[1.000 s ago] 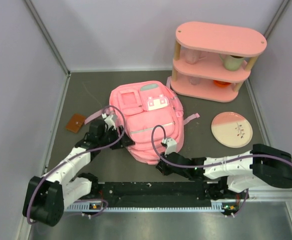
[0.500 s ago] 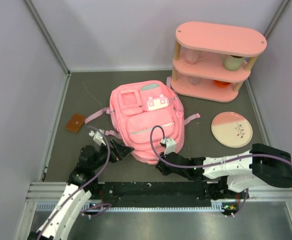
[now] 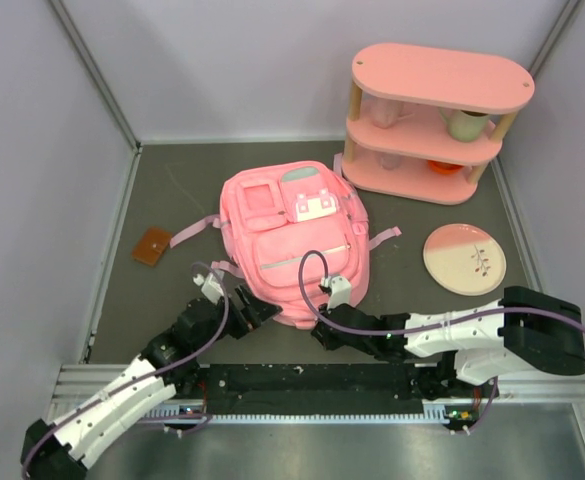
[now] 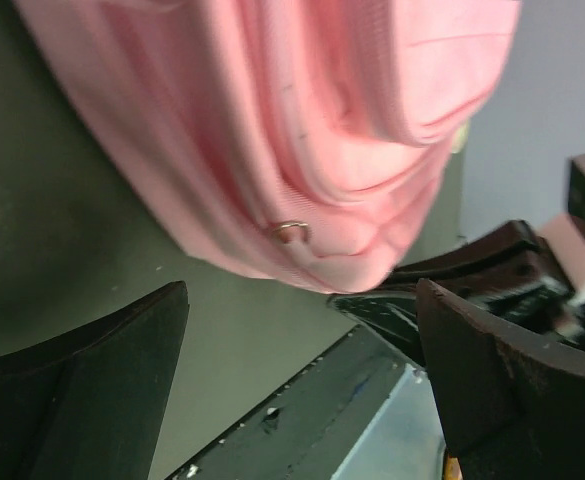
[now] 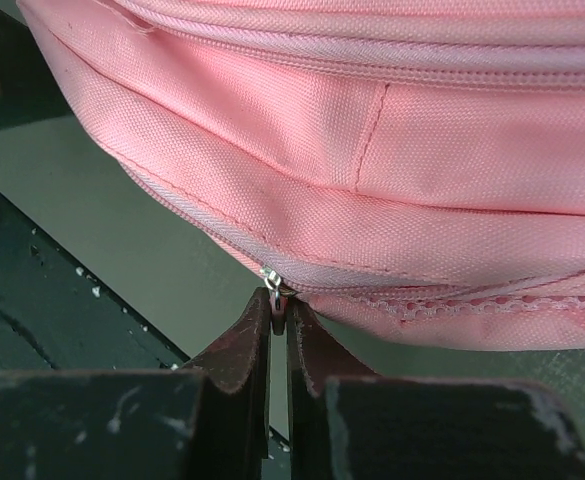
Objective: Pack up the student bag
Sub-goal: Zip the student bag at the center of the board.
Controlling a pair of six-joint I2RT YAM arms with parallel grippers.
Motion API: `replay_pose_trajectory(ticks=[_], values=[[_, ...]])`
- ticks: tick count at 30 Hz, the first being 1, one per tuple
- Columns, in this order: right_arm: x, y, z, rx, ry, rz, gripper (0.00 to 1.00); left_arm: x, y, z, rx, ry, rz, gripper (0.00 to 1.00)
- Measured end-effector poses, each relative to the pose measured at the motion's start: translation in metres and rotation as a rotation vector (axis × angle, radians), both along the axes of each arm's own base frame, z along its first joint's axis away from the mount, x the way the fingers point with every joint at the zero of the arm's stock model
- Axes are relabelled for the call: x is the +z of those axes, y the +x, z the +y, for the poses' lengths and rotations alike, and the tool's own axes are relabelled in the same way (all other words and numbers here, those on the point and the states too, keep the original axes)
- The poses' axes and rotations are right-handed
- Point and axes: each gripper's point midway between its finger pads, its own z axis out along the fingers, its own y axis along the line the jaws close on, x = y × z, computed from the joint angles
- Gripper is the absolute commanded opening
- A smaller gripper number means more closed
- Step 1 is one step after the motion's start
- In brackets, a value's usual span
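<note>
The pink student bag (image 3: pixel 290 235) lies flat on the dark table, front pockets up, its bottom end toward the arms. My right gripper (image 3: pixel 324 333) is at that near end, shut on a small metal zipper pull (image 5: pixel 278 292) on the lowest seam of the bag (image 5: pixel 392 130); both fingers (image 5: pixel 242 350) pinch the tab. Just off the bag's near left corner is my left gripper (image 3: pixel 258 308), wide open and empty. In its wrist view the bag (image 4: pixel 302 110) fills the top, with a second metal ring pull (image 4: pixel 290 232) above the gap between the dark fingers (image 4: pixel 102 380).
A pink oval shelf unit (image 3: pixel 437 120) holding cups stands at the back right. A pink and white plate (image 3: pixel 464 258) lies right of the bag. A small brown square (image 3: pixel 152 245) sits by the left wall. The black base rail (image 3: pixel 302 380) runs along the near edge.
My left gripper opened, leaving the bag's left strap lying on the table. That arm pulled back, then swung toward the bag's near left corner. The right gripper stayed shut on the pull.
</note>
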Motion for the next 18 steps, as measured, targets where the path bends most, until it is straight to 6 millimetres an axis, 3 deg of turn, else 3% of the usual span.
replay_pose_trajectory(ticks=[4,9,13,16,17,18], values=[[0.001,0.000,0.000,-0.001,-0.004,0.000,0.00,-0.019,-0.004,-0.004,0.028,0.056,0.066,0.99],[0.001,0.000,0.000,-0.002,-0.008,0.003,0.00,-0.005,0.009,-0.013,0.098,0.008,0.021,0.99],[0.001,0.000,0.000,-0.002,-0.007,0.003,0.00,-0.014,0.015,-0.019,0.131,0.034,0.027,0.91],[0.001,0.000,0.000,-0.003,-0.009,0.004,0.00,-0.025,0.019,-0.024,0.147,0.059,0.046,0.67],[0.001,0.000,-0.001,-0.003,-0.011,0.004,0.00,-0.027,0.020,-0.025,0.155,0.064,0.051,0.55],[0.001,0.000,-0.002,-0.005,-0.013,0.003,0.00,-0.030,0.021,-0.026,0.159,0.068,0.053,0.30]])
